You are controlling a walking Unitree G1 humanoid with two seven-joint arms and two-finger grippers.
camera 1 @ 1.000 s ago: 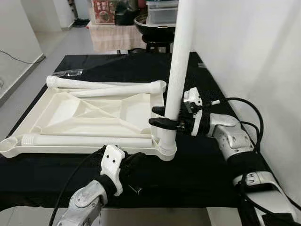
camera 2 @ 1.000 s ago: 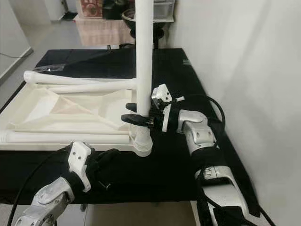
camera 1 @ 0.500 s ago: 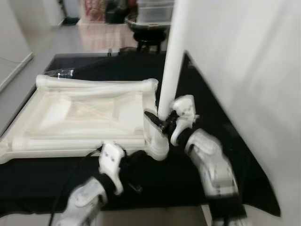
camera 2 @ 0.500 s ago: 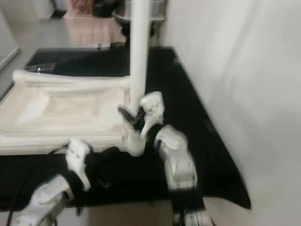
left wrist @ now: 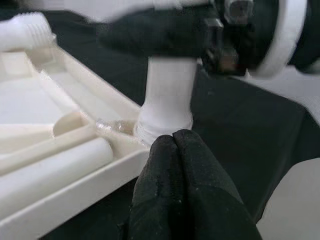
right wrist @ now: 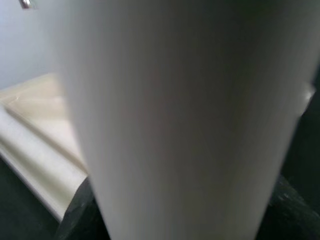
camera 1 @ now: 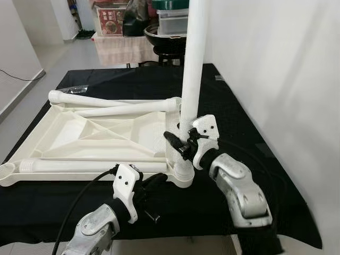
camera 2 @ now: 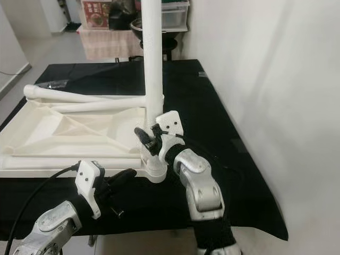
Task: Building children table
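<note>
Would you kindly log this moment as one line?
right end effector: grips upright leg | leg in tabletop corner socket | left end effector: shut, beside socket

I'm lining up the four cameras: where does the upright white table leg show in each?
Left eye: upright leg, centre-right, right pincer around it.
Right eye: left of centre.
Left wrist: its base, upper middle.
Right wrist: close, blurred.
Shared landmark, except in right wrist: tabletop corner socket.
</note>
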